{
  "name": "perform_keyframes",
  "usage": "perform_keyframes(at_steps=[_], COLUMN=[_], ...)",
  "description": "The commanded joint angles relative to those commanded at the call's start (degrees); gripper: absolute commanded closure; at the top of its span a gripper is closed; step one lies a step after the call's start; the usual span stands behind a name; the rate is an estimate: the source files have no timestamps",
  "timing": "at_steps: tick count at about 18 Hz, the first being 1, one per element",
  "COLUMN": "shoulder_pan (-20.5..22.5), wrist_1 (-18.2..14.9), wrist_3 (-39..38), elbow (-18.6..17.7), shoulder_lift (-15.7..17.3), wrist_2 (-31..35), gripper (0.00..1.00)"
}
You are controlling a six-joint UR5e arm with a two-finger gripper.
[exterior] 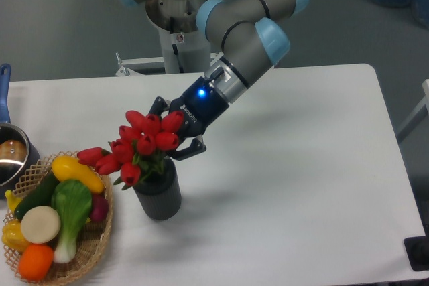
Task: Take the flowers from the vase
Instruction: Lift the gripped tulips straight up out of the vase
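The flowers (137, 147), red tulip buds with green leaves, lean to the left over the mouth of the vase (159, 195), a dark grey ribbed cylinder standing on the white table. My gripper (173, 137) reaches down from the upper right and is shut on the bunch just behind the buds; a blue light glows on its wrist. The stems are hidden behind the buds and leaves, so I cannot tell how far they sit inside the vase.
A wicker basket (94, 246) with yellow, green, white and orange produce stands left of the vase. A steel pot (10, 159) with a blue handle is at the left edge. The table's (301, 185) right half stretches to its rounded edge.
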Motion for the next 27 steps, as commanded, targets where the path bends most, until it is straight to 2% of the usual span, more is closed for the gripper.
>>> perform_keyframes(at_steps=[4, 8, 13, 17, 27], shoulder_pan=[1.85, 2.29, 2.90, 4.04, 5.45], wrist_1=[0.00, 0.00, 0.00, -0.09, -0.17], wrist_3=[-3.96, -6.06, -6.95, -10.98, -11.61], elbow=[0.44, 1.32, 1.76, 4.48, 5.10], shoulder_lift=[2.19, 2.99, 3.17, 3.08, 4.22], wrist_2=[-3.79, -6.34, -6.61, -6.52, -6.26], gripper=[0.75, 0.75, 0.76, 0.76, 0.76])
